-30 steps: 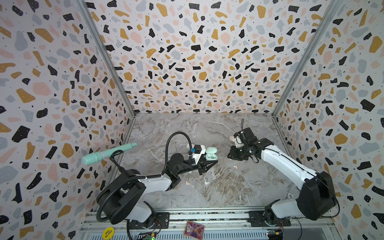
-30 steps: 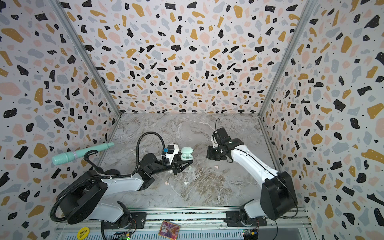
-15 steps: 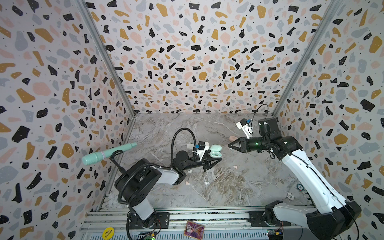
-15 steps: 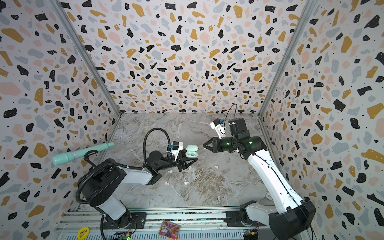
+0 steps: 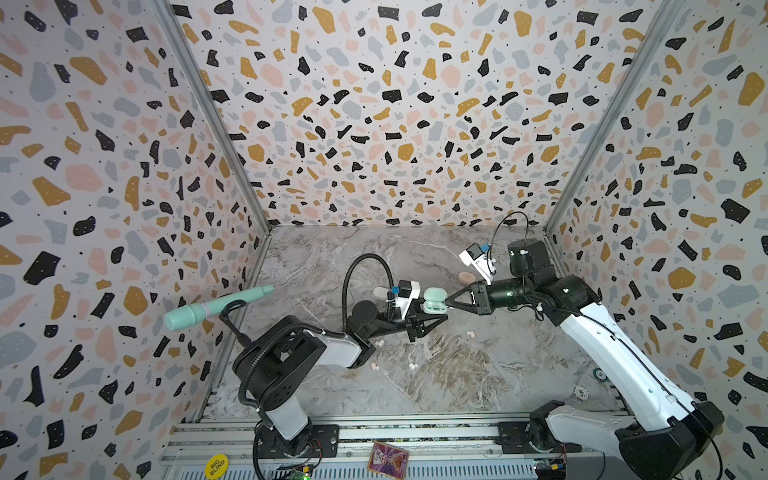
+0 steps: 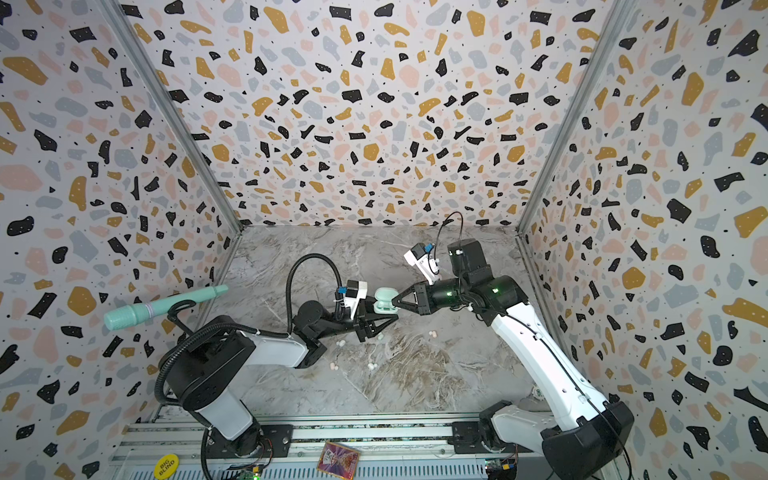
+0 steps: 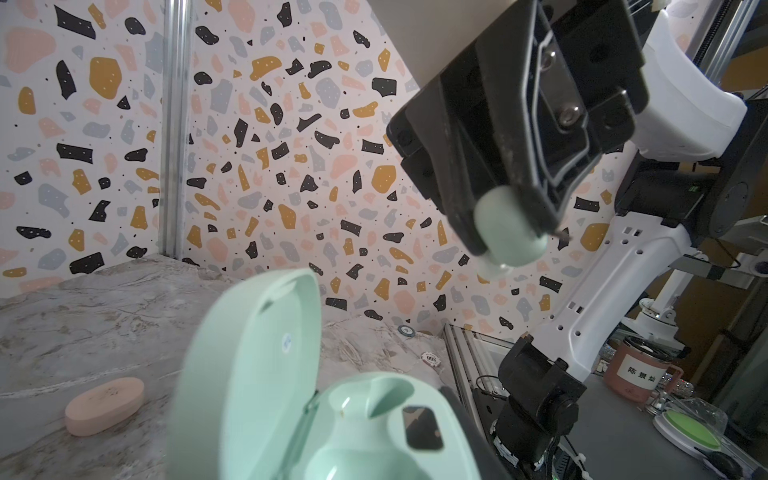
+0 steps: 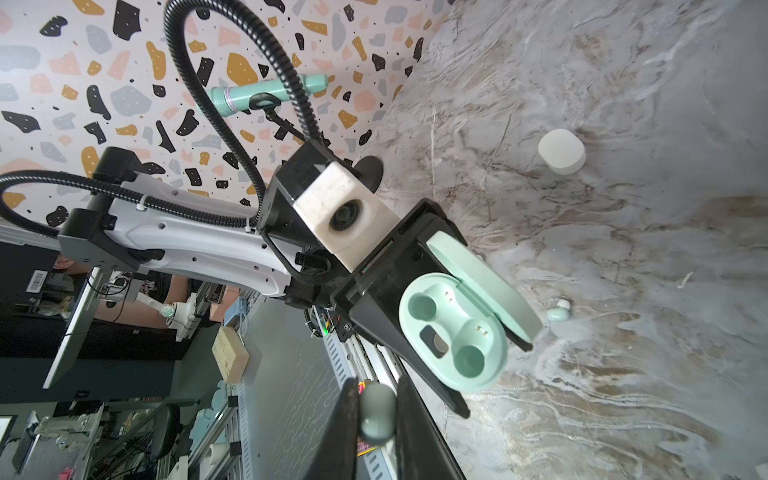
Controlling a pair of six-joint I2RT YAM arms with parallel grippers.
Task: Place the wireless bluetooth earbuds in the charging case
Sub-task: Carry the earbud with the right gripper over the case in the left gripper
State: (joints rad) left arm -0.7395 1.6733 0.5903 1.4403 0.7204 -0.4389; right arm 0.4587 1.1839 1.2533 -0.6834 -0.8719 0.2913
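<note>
1. Nearest, on the metal front rail (image 5: 415, 434), lie a round yellow disc printed "BIG BLIND" (image 5: 216, 466) and a colourful playing card (image 5: 388, 458).
2. Just beyond, on the grey marbled counter (image 5: 457, 395), a white poker chip (image 5: 580, 392) and a darker-rimmed poker chip (image 5: 599, 374) sit beside the right arm.
3. A tiny rounded pale pink earbud pair (image 5: 375, 366) and a white earbud pair (image 5: 412, 366) lie loose on the counter near the left forearm. Another pale earbud pair (image 5: 470, 333) lies further right; its colour is hard to tell.
4. The left hand (image 5: 432, 314) is clamped on the base of a pebble-shaped pale mint charging case (image 8: 455, 332), held clear of the counter with its lid swung open. The right wrist view shows both wells empty.
5. The right hand (image 8: 377, 386) is pinched narrow on a single pale mint earbud (image 7: 509, 232). Its tips point at the open case, and the bud is near the case but not touching it.
6. A second mint earbud (image 8: 557, 311) lies on the counter close to the left hand.
7. Farther back, a closed white rounded case (image 8: 562, 150) rests on the counter, and a closed pale pink oval case (image 5: 466, 276) lies near the right wrist.
8. A mint-green microphone (image 5: 216, 307) on a black gooseneck stands out by the left terrazzo-patterned wall (image 5: 104, 187).
</note>
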